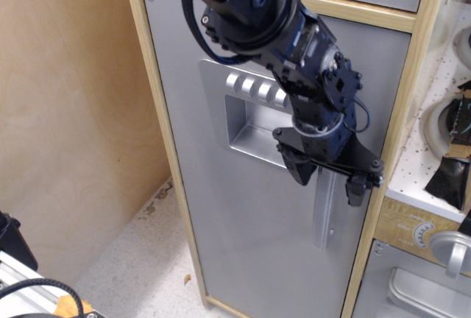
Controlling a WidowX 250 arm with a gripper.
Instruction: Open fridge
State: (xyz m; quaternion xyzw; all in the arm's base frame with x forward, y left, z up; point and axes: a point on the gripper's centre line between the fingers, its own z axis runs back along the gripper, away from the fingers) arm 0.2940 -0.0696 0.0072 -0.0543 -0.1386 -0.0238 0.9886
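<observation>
At the middle of the frame stood the fridge, a tall cabinet with a light wood frame and a large grey door, which appeared closed against the frame. A silver dispenser panel with a row of buttons sat on the upper door. The curved vertical silver handle ran down near the door's right edge, its upper part hidden behind the arm. The black hand was spread open, one finger to the left of the handle and one to its right, straddling the upper part. Contact between fingers and handle could not be judged. To the right, a white pegboard counter and a grey oven door were partly visible. Speckled floor lay below left.
</observation>
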